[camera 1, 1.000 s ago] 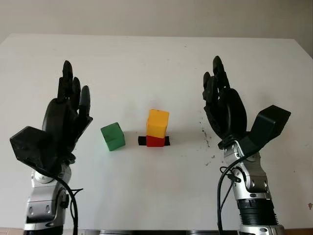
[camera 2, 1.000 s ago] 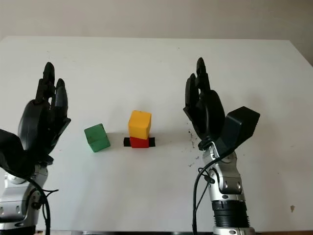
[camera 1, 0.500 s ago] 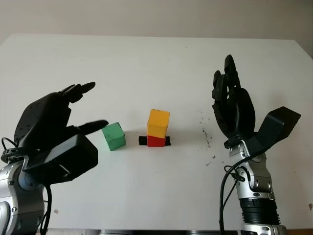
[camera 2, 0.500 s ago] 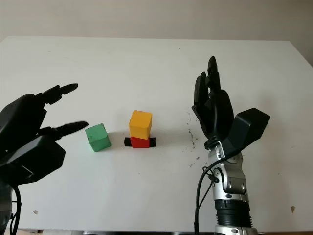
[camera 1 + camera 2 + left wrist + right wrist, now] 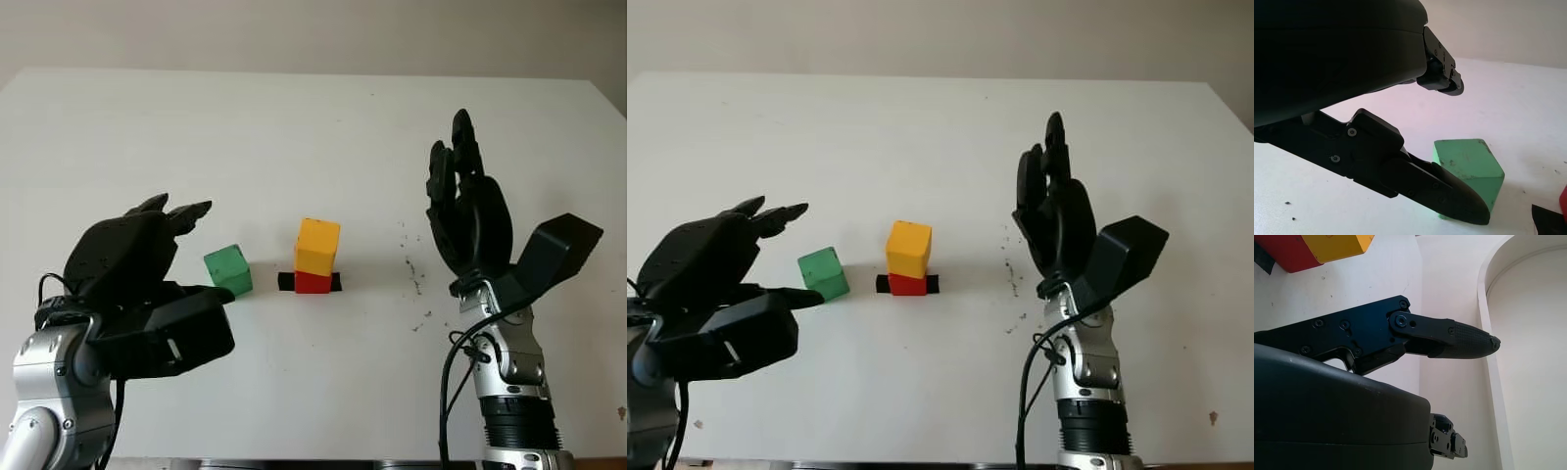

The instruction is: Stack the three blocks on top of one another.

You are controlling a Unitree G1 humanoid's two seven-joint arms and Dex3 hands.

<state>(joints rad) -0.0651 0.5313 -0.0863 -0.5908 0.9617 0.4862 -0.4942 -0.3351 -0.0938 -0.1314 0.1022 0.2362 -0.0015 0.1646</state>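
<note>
White table [image 5: 294,137]: left hand [image 5: 147,250] reaching in beside green block [image 5: 1469,169], unheld.

Colours: tabletop [image 5: 294,127] plain white, small dark specks right of centre. Green block [image 5: 228,270] is solid green with a few dark scuff marks on its faces. Yellow block [image 5: 317,245] solid yellow-orange, red block [image 5: 313,283] solid red. Black tape patch [image 5: 285,282] shows at both sides of the red one. Left robot hand [image 5: 147,264] and right robot hand [image 5: 468,215] matte black; forearms silver metal with black cabling.
</note>
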